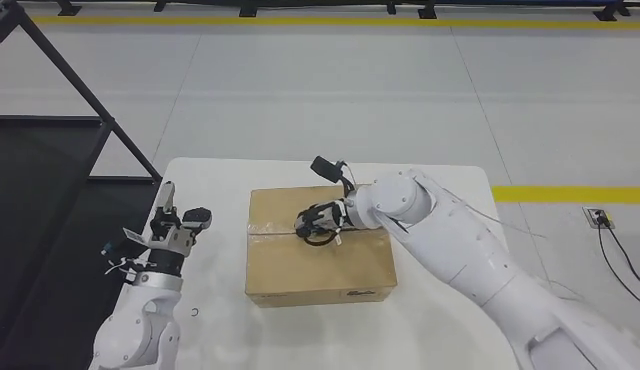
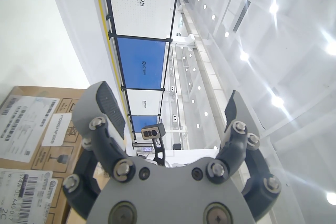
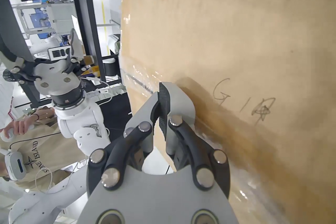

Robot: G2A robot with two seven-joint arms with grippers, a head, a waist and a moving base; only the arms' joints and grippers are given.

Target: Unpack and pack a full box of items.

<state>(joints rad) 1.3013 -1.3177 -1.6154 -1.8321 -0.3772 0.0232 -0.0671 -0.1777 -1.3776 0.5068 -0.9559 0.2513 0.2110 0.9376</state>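
Now: right gripper (image 3: pixel 162 101) jaws clenched, pads pressed together, low over taped seam (image 3: pixel 138 83) on cardboard box (image 1: pixel 320 265) lid. Left gripper (image 2: pixel 170 107) jaws released, spread wide, pointing up, at box's 9 o'clock, apart from it. Box closed, at centre of white table (image 1: pixel 440 185).

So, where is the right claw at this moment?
In the top view the right claw is over the closed cardboard box, at the taped seam near the middle of its top. The left claw stands apart, left of the box.
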